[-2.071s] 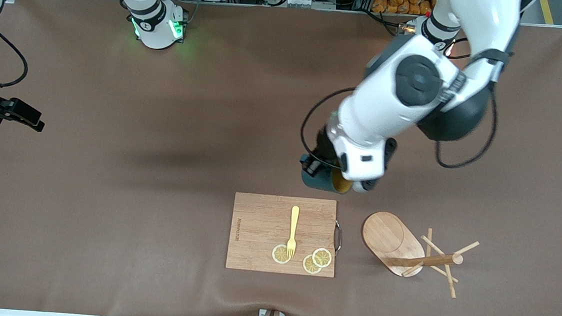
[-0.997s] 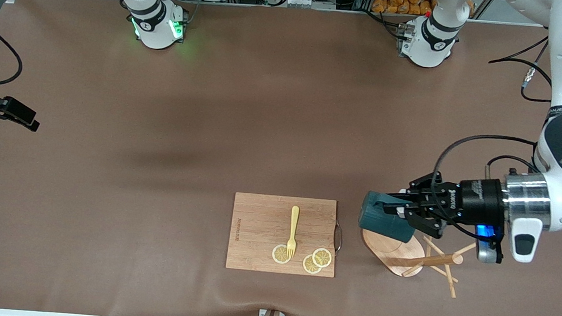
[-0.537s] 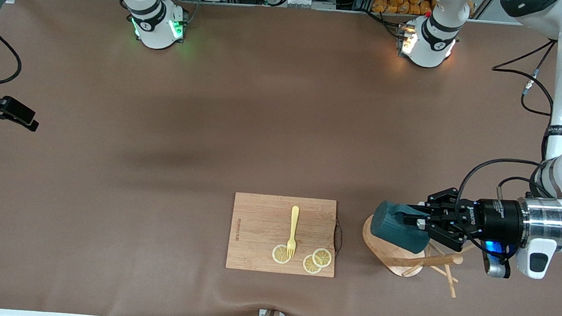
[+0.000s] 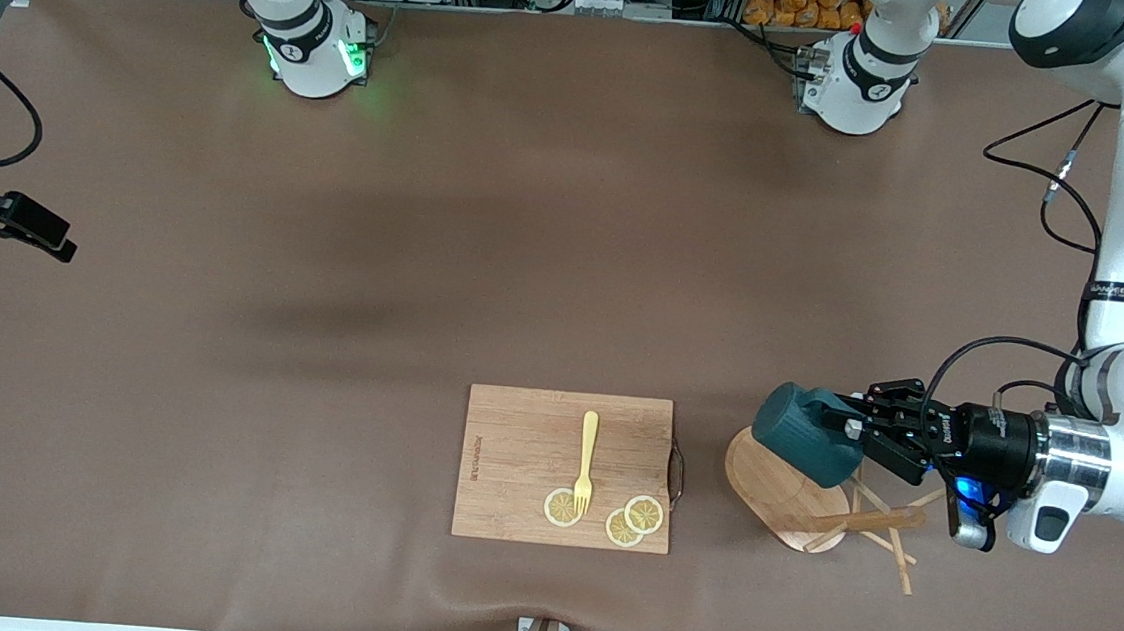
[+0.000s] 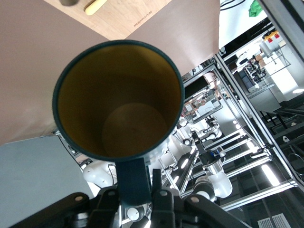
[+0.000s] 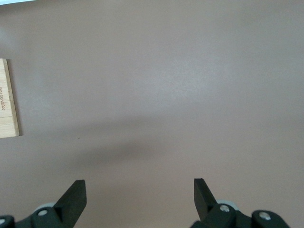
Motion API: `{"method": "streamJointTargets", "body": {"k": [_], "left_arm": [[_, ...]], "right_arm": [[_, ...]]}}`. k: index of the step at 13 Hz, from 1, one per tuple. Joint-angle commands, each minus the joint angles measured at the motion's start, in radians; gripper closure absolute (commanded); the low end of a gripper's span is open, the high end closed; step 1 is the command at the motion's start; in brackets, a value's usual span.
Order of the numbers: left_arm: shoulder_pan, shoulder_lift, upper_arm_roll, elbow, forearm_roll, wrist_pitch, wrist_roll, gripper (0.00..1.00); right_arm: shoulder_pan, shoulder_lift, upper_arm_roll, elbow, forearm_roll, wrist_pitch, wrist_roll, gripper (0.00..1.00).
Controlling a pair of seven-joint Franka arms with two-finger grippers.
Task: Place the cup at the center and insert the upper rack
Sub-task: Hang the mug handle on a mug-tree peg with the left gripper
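Observation:
The dark teal cup is held on its side in the air over the oval base of the light wooden mug tree. My left gripper is shut on the cup's handle. The left wrist view looks into the cup's tan-yellow inside. The mug tree stands upright on its base, its post and pegs rising up. My right gripper waits open and empty at the right arm's end of the table, its fingers wide apart above bare mat.
A rectangular wooden cutting board lies beside the mug tree, near the front camera's edge, with a yellow fork and lemon slices on it. Its corner shows in the left wrist view. Brown mat covers the table.
My left arm has swung the cup from just above the cutting board's farther edge to over the mug tree's base, turning it on its side. The right arm has not moved.

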Motion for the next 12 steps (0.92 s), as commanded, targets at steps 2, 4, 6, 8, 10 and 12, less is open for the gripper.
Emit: {"method": "streamJointTargets", "body": {"k": [2, 4, 6, 8, 10, 12], "left_arm": [[0.025, 0.019, -0.010, -0.003, -0.024, -0.033, 0.057, 1.00], [0.026, 0.024, 0.013, -0.003, -0.024, -0.040, 0.077, 1.00], [0.029, 0.027, 0.030, -0.003, -0.024, -0.043, 0.100, 1.00], [0.031, 0.036, 0.039, -0.003, -0.024, -0.043, 0.120, 1.00], [0.033, 0.038, 0.053, -0.003, -0.024, -0.044, 0.137, 1.00], [0.036, 0.038, 0.065, -0.003, -0.024, -0.052, 0.157, 1.00]], "right_arm": [[-0.008, -0.011, 0.006, 0.005, 0.002, -0.012, 0.010, 0.00], [-0.008, -0.011, 0.006, 0.004, 0.002, -0.012, 0.010, 0.00], [-0.010, -0.011, 0.004, 0.005, 0.002, -0.012, 0.010, 0.00], [-0.019, -0.011, 0.006, 0.007, 0.003, -0.012, 0.010, 0.00], [-0.024, -0.011, 0.006, 0.012, 0.003, -0.012, 0.010, 0.00], [-0.024, -0.011, 0.006, 0.013, 0.011, -0.012, 0.010, 0.00]]}}
